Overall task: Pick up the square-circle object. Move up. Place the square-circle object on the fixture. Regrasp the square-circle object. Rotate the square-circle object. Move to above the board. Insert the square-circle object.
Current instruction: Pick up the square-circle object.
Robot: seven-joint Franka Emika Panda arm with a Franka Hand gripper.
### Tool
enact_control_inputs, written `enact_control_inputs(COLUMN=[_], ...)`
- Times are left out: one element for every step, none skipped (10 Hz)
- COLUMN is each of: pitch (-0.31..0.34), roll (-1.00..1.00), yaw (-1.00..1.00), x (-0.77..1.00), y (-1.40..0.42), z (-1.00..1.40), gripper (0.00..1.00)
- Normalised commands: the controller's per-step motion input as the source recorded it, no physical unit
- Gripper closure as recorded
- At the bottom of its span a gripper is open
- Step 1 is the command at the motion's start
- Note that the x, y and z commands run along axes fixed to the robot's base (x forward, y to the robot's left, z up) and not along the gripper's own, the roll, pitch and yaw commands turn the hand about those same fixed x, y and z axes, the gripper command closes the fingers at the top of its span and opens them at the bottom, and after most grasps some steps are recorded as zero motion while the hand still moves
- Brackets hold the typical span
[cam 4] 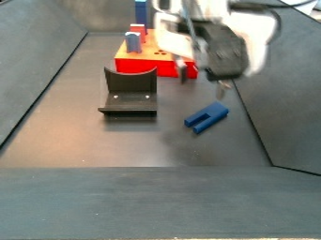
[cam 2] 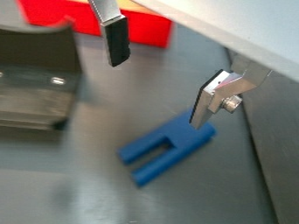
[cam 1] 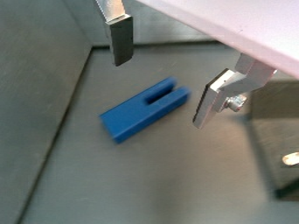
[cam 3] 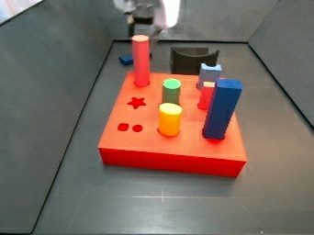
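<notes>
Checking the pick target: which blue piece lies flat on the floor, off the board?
The square-circle object, slotted at one end, lying below the open gripper. The tall blue prism stands upright on the board.

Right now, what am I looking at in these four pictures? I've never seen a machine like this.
It is a robot arm with a two-finger gripper. Two cameras ride on its wrist and look down past the fingers; two others stand beside the table. The gripper is open, holds nothing and hangs above a small blue peg lying flat on the grey floor, also seen in a side view. Nearby stands the fixture, a black bracket on a base plate. Behind it is the red board, a slab with shaped holes and upright pegs: a tall red cylinder, green, yellow and blue ones.
</notes>
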Motion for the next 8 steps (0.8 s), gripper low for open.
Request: enact_control_inputs(pitch=[-0.027,-0.144,-0.197,-0.236,-0.267,-0.256,-0.234,-0.149], roll=[-0.46,-0.50,-0.48,-0.48,-0.46,-0.44,-0.40,-0.36], yaw=[-0.17,-0.10,-0.06,0.00,0.00,-0.02,-0.07,-0.18], x=[-0.71,-0.45,-0.35,-0.03,0.23,0.43,0.41,0.18], y=[0.11,0.06,0.16,0.12,0.00,0.00,0.06,0.18], z=[-0.29,-0.13,-0.19,-0.14,-0.16,-0.20,-0.29,-0.41], gripper=[0.00,0.00,0.00,0.00,0.00,0.00,0.00,0.00])
